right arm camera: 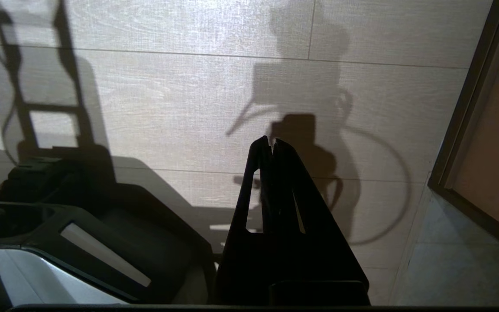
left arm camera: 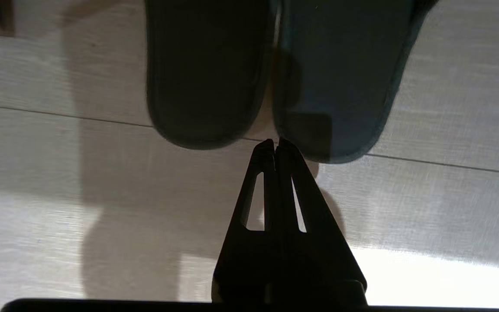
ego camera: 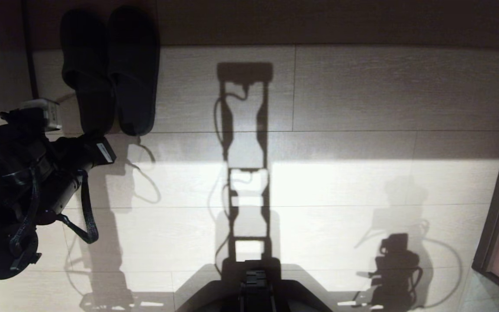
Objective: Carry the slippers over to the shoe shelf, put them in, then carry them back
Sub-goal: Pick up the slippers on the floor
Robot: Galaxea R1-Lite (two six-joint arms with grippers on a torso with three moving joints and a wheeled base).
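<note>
The slippers [ego camera: 110,69] lie side by side on the floor [ego camera: 362,182], heels toward the robot and toes reaching into the shadow at the far edge, where a dark band runs across; whether that band is the shelf I cannot tell. The left gripper [left arm camera: 275,145] hangs low just before the two heels, aimed at the narrow gap between them, its fingers pressed together and holding nothing. In the head view the left arm's wrist, body and fingers show, close to the near heel. The right gripper [right arm camera: 272,145] is parked over bare floor beside the base [right arm camera: 93,225], also closed and empty. The step in hand looks like taking hold of the pair. To do it well, the fingers should spread first, then go forward so that one finger slips inside each heel opening and the two inner walls are pinched together. Keep the approach low and centred on the gap; soft fabric will likely fold, so close firmly before lifting.
</note>
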